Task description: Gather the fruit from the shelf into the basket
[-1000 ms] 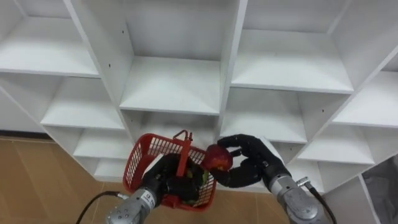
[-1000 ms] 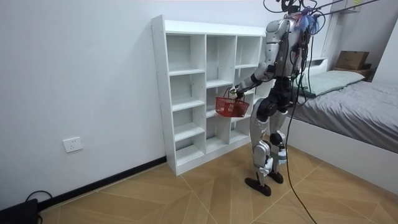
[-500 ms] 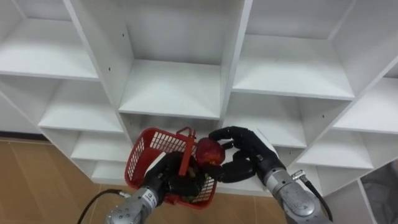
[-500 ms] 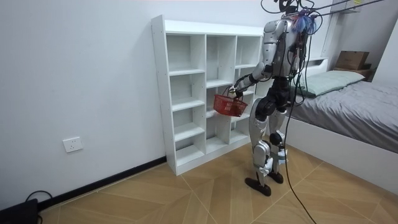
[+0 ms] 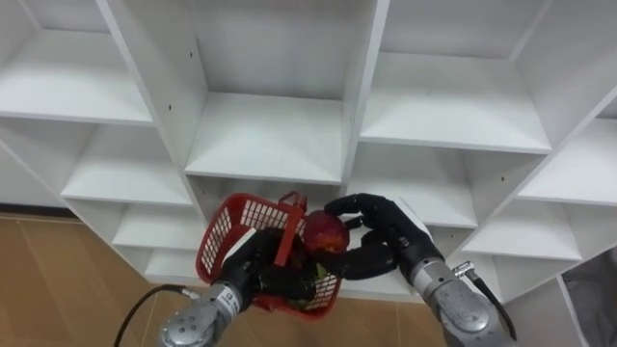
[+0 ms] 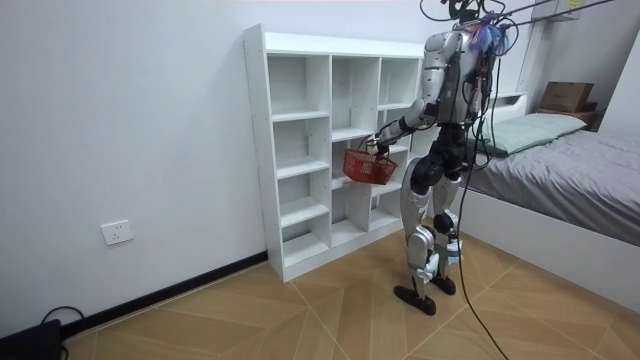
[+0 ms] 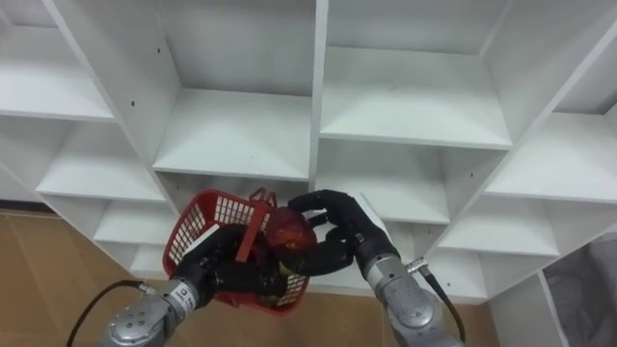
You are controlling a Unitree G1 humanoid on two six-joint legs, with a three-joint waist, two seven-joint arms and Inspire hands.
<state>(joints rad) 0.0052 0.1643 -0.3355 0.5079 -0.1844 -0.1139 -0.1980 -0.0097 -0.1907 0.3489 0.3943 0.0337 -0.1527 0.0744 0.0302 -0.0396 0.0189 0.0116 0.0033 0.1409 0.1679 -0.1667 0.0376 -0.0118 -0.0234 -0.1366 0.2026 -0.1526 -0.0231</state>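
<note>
Room view has the robot standing at the white closet (image 6: pixel 258 150), with a red basket (image 6: pixel 368 166) held before its middle shelves. Seen from the head, the left hand (image 5: pixel 258 268) is curled round the basket's handle. The right hand (image 5: pixel 386 231) wraps its fingers about a red fruit (image 5: pixel 326 231), poised over the basket's rim. Picking looks done; dropping it in remains. Shelves in sight look bare, so collecting seems nearly finished.

No legible text or labels.
</note>
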